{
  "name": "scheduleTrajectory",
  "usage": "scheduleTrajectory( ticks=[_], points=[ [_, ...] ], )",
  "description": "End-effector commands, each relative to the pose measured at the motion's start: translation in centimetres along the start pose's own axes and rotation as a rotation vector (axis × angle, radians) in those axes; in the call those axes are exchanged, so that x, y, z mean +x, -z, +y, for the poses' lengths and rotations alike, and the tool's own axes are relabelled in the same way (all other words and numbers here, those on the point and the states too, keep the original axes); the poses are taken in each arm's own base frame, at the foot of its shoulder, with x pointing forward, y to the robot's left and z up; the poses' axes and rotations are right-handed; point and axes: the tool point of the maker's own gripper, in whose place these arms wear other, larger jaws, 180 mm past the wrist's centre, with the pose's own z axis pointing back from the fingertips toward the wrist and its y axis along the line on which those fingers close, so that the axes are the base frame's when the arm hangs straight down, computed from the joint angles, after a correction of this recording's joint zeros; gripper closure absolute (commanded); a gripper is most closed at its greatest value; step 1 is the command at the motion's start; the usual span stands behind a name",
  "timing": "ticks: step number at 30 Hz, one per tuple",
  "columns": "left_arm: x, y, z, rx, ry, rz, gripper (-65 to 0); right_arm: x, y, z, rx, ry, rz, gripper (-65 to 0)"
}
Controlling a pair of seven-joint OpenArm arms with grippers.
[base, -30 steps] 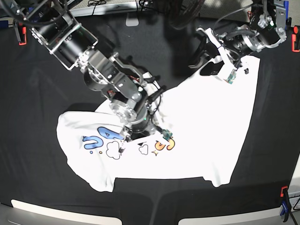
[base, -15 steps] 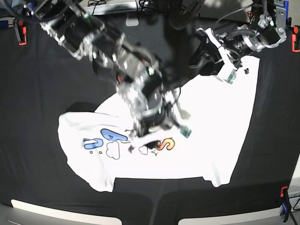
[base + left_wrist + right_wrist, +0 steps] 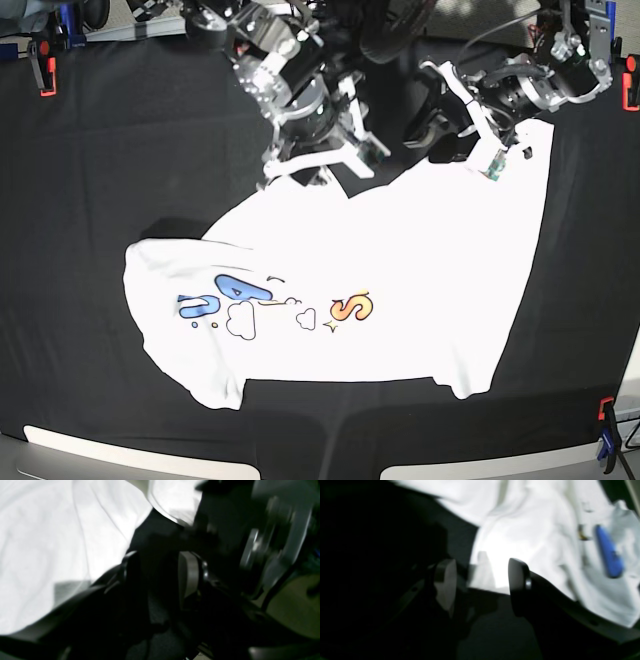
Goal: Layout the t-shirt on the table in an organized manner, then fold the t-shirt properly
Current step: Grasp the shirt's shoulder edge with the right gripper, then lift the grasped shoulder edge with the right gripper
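- The t-shirt [image 3: 400, 270] lies spread on the black surface [image 3: 90, 180], printed side up, running from the near left toward the far right corner.
- Its print shows blue letters [image 3: 215, 298] on the left, small white clouds [image 3: 240, 322] below them and an orange "S" [image 3: 352, 306] near the middle; part of the lettering is hidden in a fold.
- The shirt is not flat: the left end is bunched and the near edge has a step cut by folded cloth.
- The right gripper [image 3: 318, 160] hangs above the far edge of the shirt, its two fingers standing wide apart with nothing between them; its wrist view shows the open fingers [image 3: 518, 585] over black cloth and white fabric.
- The left gripper [image 3: 470, 135] sits at the shirt's far right corner. The wrist view is dark and blurred, with white cloth beside the fingers [image 3: 188, 577]; I cannot tell whether it grips the fabric.
- Red clamps [image 3: 47, 75] stand at the surface's far edges, and a blue and red one [image 3: 606, 435] at the near right.
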Motion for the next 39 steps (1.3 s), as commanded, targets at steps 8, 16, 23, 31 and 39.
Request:
scheduleTrajectory(
  ticks=[8,16,23,31,39],
  points=[
    [1.2,-0.3,-0.3,-0.011,0.01,-0.042,-23.5,-1.3,2.1,-0.1,-0.039,-0.024,0.044,-32.0],
    [1.2,-0.3,-0.3,-0.011,0.01,-0.042,-23.5,-2.4,3.0,-2.4,-0.139,-0.035,0.113,-30.9],
    [1.1,-0.3,-0.2,-0.011,0.011,-0.042,-23.5,-3.2,2.9,-2.4,-0.142,-0.035,0.156,-19.0],
    [1.1,-0.3,-0.2,-0.01,0.011,-0.042,-23.5,-3.4,2.4,-3.9,-0.237,-0.114,0.172,0.0],
    [0.2,-0.3,1.5,0.086,0.036,0.015,-23.5,-8.6,-0.5,-1.7,-0.201,-0.183,0.242,0.0]
  ],
)
